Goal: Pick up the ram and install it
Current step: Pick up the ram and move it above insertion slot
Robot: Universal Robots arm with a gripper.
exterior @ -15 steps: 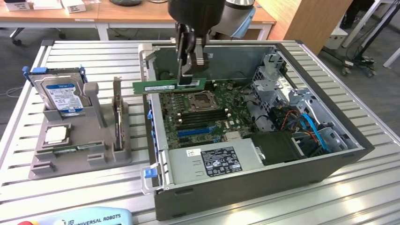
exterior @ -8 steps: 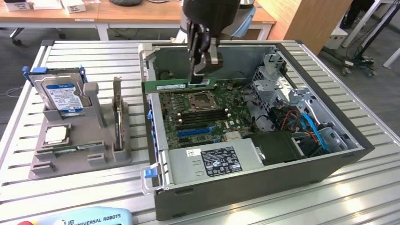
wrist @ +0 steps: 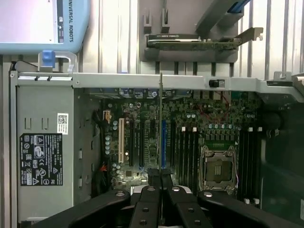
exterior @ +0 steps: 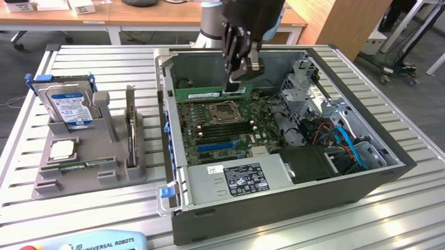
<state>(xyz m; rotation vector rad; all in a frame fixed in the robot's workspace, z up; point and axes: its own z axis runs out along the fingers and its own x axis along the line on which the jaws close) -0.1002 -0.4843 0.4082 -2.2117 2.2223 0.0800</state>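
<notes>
My gripper (exterior: 236,86) hangs over the back half of the open computer case (exterior: 278,205), shut on the ram (exterior: 201,94). The ram is a long green stick held level above the motherboard (exterior: 208,130), jutting toward the exterior view's left. In the wrist view the ram (wrist: 160,114) shows edge-on as a thin line running out from between the black fingers (wrist: 154,178). Below it lie the expansion slots, with the black memory slots (wrist: 187,152) and the processor socket (wrist: 219,168) off to one side.
A grey holder (exterior: 90,177) on the slatted table at the exterior view's left carries a hard drive (exterior: 70,107), a square processor chip (exterior: 62,150) and an upright card (exterior: 131,125). A power supply (exterior: 236,179) and drive cage (exterior: 306,88) crowd the case. A teach pendant (exterior: 90,242) lies in front.
</notes>
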